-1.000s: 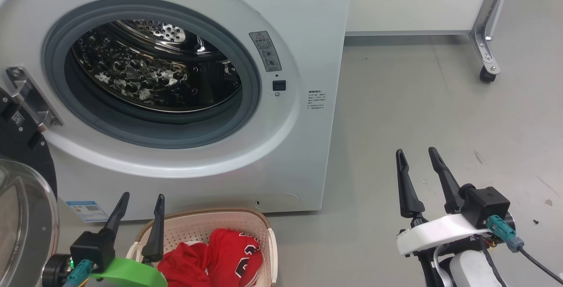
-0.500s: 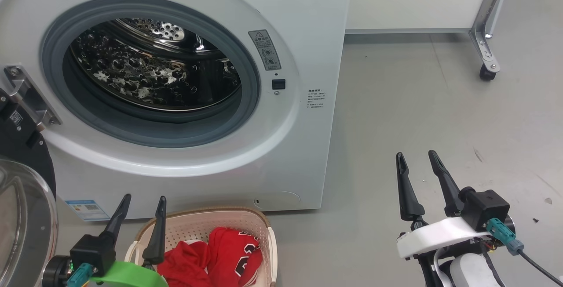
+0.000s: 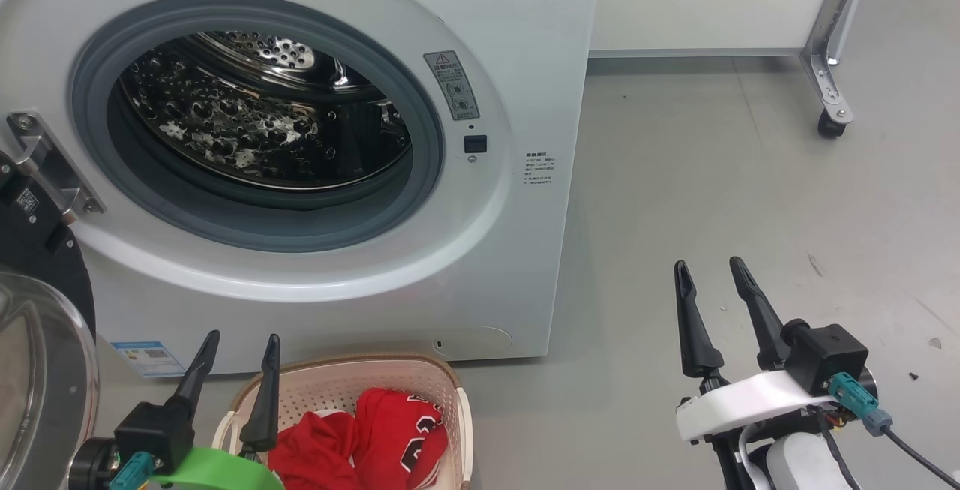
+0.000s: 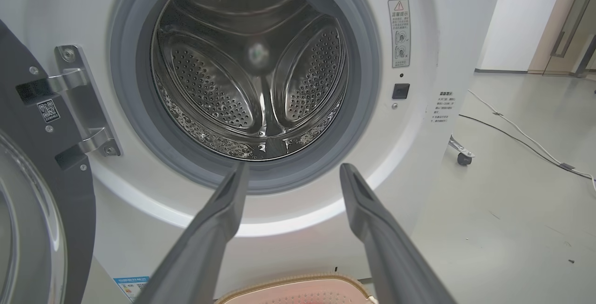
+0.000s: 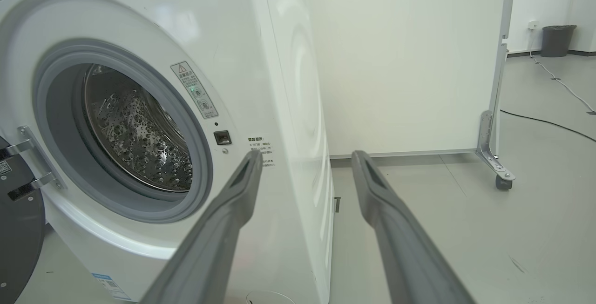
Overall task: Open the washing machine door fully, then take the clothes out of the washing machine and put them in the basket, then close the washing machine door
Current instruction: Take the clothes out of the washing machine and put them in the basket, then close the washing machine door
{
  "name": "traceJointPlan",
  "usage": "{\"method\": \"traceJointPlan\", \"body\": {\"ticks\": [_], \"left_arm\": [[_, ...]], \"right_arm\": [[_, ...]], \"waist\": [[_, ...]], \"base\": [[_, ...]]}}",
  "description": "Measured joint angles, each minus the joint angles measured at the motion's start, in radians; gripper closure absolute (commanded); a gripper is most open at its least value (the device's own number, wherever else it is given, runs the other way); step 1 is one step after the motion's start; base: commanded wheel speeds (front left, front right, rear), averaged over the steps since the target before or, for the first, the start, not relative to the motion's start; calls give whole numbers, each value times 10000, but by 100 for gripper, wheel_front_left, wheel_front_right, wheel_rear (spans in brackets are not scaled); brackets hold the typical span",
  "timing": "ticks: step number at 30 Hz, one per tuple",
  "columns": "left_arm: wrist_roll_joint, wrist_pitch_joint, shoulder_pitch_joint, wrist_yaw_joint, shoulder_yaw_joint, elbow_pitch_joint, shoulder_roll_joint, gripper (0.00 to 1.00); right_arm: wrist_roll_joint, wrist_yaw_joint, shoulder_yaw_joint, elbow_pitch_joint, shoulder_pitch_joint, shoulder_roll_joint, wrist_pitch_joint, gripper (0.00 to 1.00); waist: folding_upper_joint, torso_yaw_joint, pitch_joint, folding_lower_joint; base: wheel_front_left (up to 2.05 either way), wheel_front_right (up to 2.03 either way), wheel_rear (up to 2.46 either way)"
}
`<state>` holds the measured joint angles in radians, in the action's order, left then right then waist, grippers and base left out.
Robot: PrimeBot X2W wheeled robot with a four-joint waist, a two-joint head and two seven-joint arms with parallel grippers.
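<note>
Left gripper: fingers spread, empty, over left rim of basket. Red clothes in basket, right of fingers; jersey numerals unreadable. Washing machine door swung open left of fingers, QR sticker on it. Washing machine ahead; warning-triangle sticker, text illegible. Right gripper: spread, empty.

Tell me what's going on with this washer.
A two-armed robot is unloading the washing machine. The washing machine door hangs wide open at the left, the drum looks empty, and the red clothes lie in the basket on the floor in front. The left gripper hovers by the basket and the right gripper off to the machine's right, both with fingers open and holding nothing. The door is not yet closed.
</note>
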<state>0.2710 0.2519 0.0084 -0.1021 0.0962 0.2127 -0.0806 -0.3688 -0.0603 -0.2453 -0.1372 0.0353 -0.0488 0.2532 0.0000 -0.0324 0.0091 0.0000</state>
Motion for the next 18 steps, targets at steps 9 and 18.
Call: {"method": "traceJointPlan", "body": {"ticks": [9,18], "left_arm": [[4,0,111,0,-77,-58,17,0],[35,0,179,-2,-115,-63,42,0]], "right_arm": [[0,0,-29,-2,0,0,0,0],[0,0,-35,-6,0,0,0,0]], "waist": [[0,-18,-1,0],[0,-34,5,0]], "base": [[0,0,0],[0,0,0]]}}
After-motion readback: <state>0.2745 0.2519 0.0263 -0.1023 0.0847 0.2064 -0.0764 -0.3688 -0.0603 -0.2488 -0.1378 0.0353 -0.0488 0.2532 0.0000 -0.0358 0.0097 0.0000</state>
